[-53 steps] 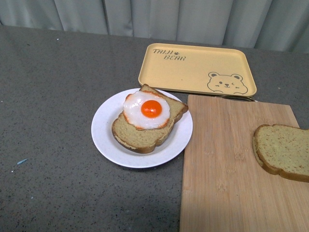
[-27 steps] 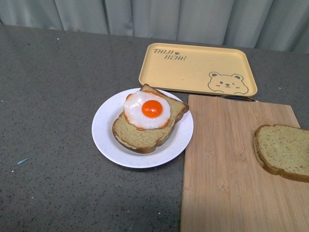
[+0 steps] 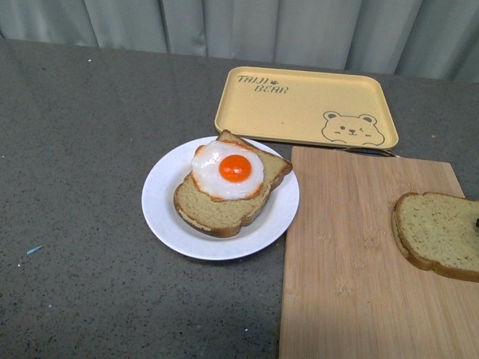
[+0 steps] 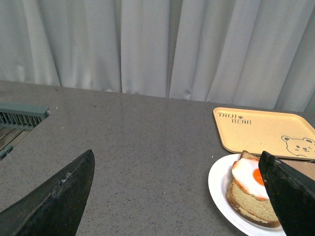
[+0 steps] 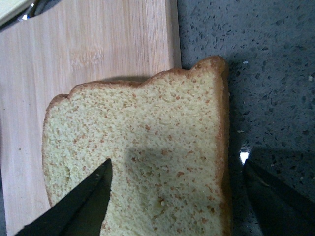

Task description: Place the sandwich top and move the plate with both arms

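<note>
Sizing up the sandwich top, flat on the cutting board, one crust over the bench.
Light, soft and easily dented, it likely wants a gentle pinch across opposite crusts; the right gripper hangs wide open above it, the left gripper equally wide beside the plate.

The sandwich top fills the frame's lower middle, lying mostly on the wooden board (its crusted right edge overhangs the dark speckled tabletop). The right pincer is spread wide, its black fingers entering from both lower corners.
</note>
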Available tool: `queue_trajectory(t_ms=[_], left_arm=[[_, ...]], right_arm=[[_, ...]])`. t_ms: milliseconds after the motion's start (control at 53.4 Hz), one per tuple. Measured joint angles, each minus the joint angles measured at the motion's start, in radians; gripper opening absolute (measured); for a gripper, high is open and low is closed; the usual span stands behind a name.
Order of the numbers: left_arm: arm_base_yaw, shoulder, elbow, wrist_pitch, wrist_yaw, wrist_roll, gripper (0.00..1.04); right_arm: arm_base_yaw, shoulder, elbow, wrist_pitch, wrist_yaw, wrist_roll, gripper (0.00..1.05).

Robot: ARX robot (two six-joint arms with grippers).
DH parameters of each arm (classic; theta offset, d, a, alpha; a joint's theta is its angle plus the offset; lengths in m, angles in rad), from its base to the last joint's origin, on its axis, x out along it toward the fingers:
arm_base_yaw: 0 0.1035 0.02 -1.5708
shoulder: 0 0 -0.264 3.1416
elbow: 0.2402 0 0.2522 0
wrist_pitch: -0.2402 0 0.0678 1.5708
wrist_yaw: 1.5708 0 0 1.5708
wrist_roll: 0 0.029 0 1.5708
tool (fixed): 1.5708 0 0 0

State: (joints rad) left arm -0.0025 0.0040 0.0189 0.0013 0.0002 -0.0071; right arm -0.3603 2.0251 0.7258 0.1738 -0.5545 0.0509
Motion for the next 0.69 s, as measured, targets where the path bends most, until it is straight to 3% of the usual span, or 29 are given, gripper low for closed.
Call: queue_trajectory(t_ms=[244, 319, 450, 693], left_arm=[[0.000, 0.000, 0.000, 0.000, 0.000, 0.000, 0.98], [0.000, 0.000, 0.000, 0.000, 0.000, 0.000, 0.98], [0.000, 0.000, 0.000, 0.000, 0.000, 0.000, 0.98], [0.000, 0.000, 0.000, 0.000, 0.000, 0.000, 0.98]], right_arm=[[0.000, 0.005, 0.018, -0.040, 0.016, 0.002, 0.18], [0.002, -0.026, 0.014, -0.060, 0.018, -0.008, 0.07], [0.011, -0.097, -0.003, -0.083, -0.022, -0.013, 0.03], [0.090, -0.296, -0.014, -0.053, -0.236, 0.053, 0.03]])
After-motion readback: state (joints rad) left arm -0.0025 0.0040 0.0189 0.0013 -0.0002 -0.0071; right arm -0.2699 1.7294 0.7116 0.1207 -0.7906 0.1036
